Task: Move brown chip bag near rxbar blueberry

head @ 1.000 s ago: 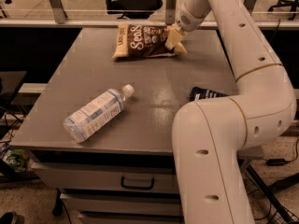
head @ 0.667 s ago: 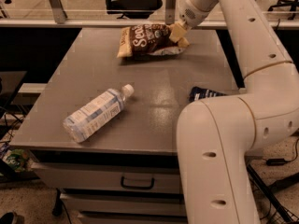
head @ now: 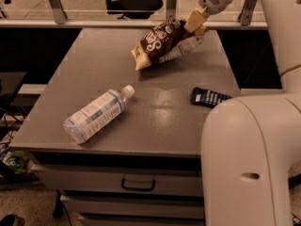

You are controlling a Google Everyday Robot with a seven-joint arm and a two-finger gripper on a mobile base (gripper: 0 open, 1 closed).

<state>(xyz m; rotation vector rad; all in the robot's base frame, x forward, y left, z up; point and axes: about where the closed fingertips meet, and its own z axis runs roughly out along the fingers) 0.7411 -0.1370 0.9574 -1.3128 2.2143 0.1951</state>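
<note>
my gripper [head: 196, 23] at far right of table [head: 94, 55], clamped on upper end of brown chip bag [head: 160, 44]. bag hangs tilted, lower end toward tabletop. rxbar blueberry [head: 209, 97] lies flat nearer camera, apart from bag. water bottle [head: 96, 114] on its side, left.

Claw [head: 196, 23], rear R, grips tilted brown chip bag [head: 157, 42]; rxbar blueberry [head: 209, 97] apart

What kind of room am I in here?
Likely an office or lab: office chair behind a railing, grey drawer cabinet. The gripper holds the brown chip bag above its far side.
</note>
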